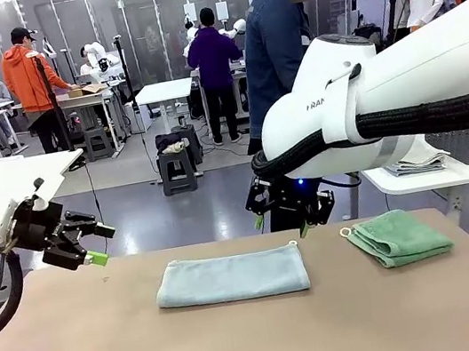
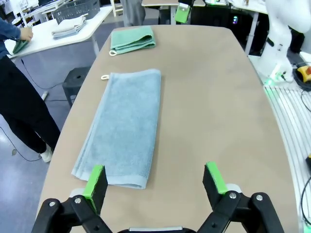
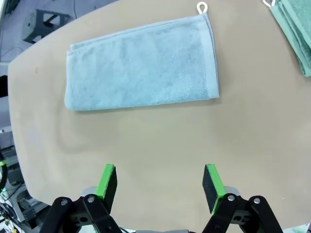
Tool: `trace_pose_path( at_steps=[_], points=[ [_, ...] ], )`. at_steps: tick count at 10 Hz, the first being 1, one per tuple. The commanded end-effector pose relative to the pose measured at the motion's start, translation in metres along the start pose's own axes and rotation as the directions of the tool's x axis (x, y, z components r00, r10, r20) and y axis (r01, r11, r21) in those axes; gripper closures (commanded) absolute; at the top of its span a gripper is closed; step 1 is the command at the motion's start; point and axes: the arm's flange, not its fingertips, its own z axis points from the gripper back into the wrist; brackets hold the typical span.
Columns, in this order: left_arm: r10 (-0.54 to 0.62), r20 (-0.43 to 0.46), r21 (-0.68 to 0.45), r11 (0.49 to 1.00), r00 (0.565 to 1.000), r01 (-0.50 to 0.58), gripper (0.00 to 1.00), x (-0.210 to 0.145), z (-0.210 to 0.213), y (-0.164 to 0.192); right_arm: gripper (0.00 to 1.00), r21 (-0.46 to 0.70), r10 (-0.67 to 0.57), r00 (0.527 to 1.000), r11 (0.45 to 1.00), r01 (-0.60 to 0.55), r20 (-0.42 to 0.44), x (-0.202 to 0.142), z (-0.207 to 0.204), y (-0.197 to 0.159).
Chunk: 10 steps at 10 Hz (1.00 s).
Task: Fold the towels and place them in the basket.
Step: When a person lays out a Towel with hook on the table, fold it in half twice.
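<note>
Hovering with both the left gripper [image 2: 155,182] and right gripper [image 3: 159,182] spread apart and empty, you are facing the grey-blue towel [image 1: 232,277] lying half-folded mid-tabletop [image 1: 245,345], so pinch its short edge squarely, folding away from the green towel [image 1: 399,235].

A folded grey-blue towel [image 1: 231,277] lies flat near the middle of the table [image 1: 245,345]. A folded green towel [image 1: 398,236] lies apart to its right. The left gripper [image 1: 93,244] hovers at the table's left edge, jaws apart. The right gripper [image 1: 283,224] hangs above the far edge, empty.
</note>
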Motion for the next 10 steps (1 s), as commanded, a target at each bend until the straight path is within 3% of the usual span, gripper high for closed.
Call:
trace_pose_path(
  at_steps=[1, 4, 10],
  points=[
    [0.011, -0.007, 0.01, 1.0, 1.0, -0.01, 0.0, 0.005, 0.001, -0.001, 0.11, -0.044, 0.067, 0.997, 0.997, -0.068, -0.025, 0.009, -0.012, -0.001],
    [0.011, -0.007, 0.01, 1.0, 1.0, -0.01, 0.0, 0.005, 0.001, -0.001, 0.11, -0.115, 0.12, 0.993, 0.986, -0.121, -0.018, 0.035, -0.045, -0.004],
    [0.011, -0.007, 0.01, 1.0, 1.0, -0.01, 0.0, 0.005, 0.001, -0.001, 0.11, -0.254, 0.101, 0.995, 0.963, -0.095, 0.011, 0.079, -0.148, -0.013]
  ],
)
